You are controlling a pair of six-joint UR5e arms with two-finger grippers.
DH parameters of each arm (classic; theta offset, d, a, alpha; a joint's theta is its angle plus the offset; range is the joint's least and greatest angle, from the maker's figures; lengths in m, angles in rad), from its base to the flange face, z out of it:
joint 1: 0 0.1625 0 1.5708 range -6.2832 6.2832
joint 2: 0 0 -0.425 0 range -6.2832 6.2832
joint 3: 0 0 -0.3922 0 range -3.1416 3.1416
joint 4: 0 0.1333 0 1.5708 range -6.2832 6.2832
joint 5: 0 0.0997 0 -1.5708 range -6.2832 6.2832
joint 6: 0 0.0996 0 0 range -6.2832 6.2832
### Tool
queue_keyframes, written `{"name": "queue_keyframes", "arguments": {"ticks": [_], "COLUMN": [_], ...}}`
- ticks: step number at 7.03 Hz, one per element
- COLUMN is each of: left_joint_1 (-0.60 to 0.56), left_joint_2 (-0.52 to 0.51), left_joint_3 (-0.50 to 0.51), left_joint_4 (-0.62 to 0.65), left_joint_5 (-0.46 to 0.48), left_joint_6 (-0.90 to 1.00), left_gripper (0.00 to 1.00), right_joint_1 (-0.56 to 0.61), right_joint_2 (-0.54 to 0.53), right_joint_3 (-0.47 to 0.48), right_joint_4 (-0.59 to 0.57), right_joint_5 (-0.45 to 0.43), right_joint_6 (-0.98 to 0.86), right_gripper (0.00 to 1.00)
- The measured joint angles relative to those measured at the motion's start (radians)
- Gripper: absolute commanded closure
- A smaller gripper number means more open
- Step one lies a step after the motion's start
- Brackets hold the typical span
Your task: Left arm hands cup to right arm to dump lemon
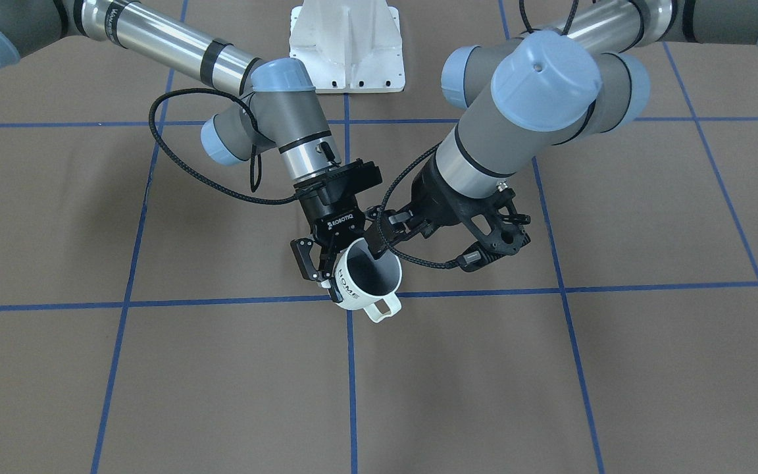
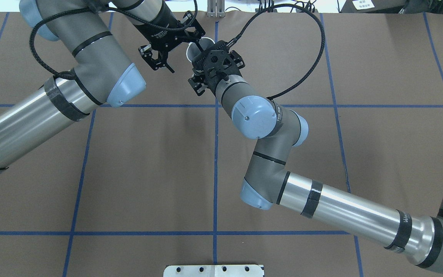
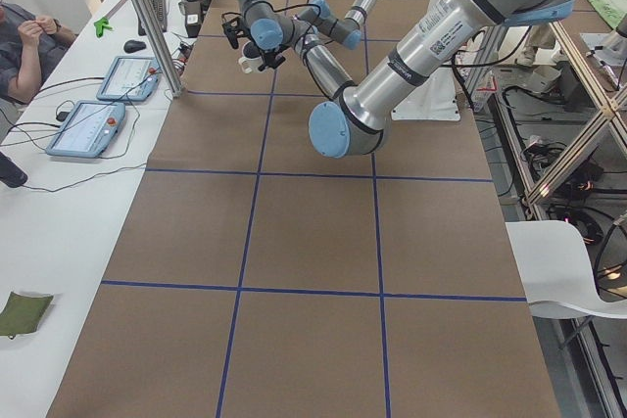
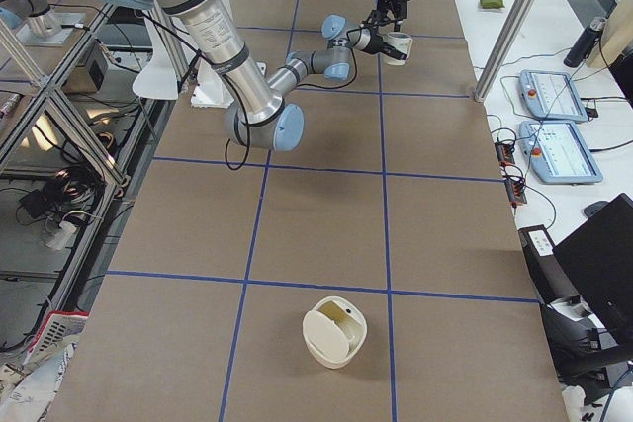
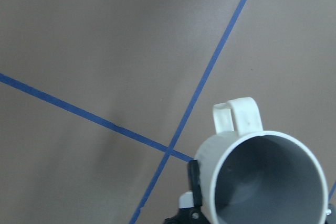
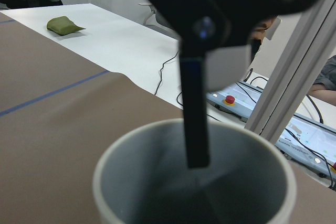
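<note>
White cup (image 1: pixel 369 276) hangs at the centre of the front view, clear of the brown worktop (image 1: pixel 550 395) — no lemon shows inside. Behind it the left claw (image 1: pixel 379 245) is open at the rim, one finger (image 6: pixel 194 129) dipping in. The right claw (image 1: pixel 326 270) sets a pad at the lettered wall; it grips the cup. The left should close firmly before the right lets go — then tip

**Even Overhead Light, Soft Shadows, One Blurred Close-up**

Diffuse light from above keeps the brown table (image 1: pixel 155 368) evenly bright, and the arms cast only faint, soft-edged shadows on it. Streaks of glare run along the silver tube of the right arm (image 2: pixel 352 211). The fixed views are sharp. In the right wrist view the cup (image 6: pixel 157 192) and the black finger (image 6: pixel 195 108) reaching into it are out of focus.
</note>
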Motion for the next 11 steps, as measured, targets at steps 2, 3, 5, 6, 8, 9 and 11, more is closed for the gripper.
{"name": "queue_keyframes", "arguments": {"ticks": [2, 3, 5, 6, 8, 9, 11], "left_joint_1": [0.001, 0.001, 0.002, 0.002, 0.002, 0.002, 0.002], "left_joint_2": [-0.001, -0.002, -0.002, -0.002, -0.006, -0.008, -0.01], "left_joint_3": [0.026, 0.041, 0.063, 0.066, 0.067, 0.066, 0.063], "left_joint_4": [-0.022, -0.041, -0.062, -0.064, -0.066, -0.066, -0.067], "left_joint_5": [0.004, 0.004, 0.003, 0.003, 0.002, 0.001, -0.001], "left_joint_6": [-0.003, -0.002, -0.001, 0.0, 0.002, 0.012, 0.028], "left_gripper": [0.59, 0.61, 0.62, 0.81, 1.0, 1.0, 1.0], "right_joint_1": [-0.013, -0.014, -0.015, -0.015, -0.015, -0.015, -0.015], "right_joint_2": [-0.002, -0.003, -0.005, -0.006, -0.007, -0.007, -0.011], "right_joint_3": [0.003, 0.004, 0.005, 0.005, 0.005, 0.005, 0.005], "right_joint_4": [0.004, 0.006, 0.007, 0.007, 0.006, 0.006, 0.007], "right_joint_5": [-0.03, -0.034, -0.036, -0.037, -0.036, -0.037, -0.037], "right_joint_6": [0.0, 0.0, 0.0, 0.0, 0.0, -0.001, -0.003], "right_gripper": [0.68, 0.68, 0.68, 0.66, 0.16, 0.01, 0.01]}}
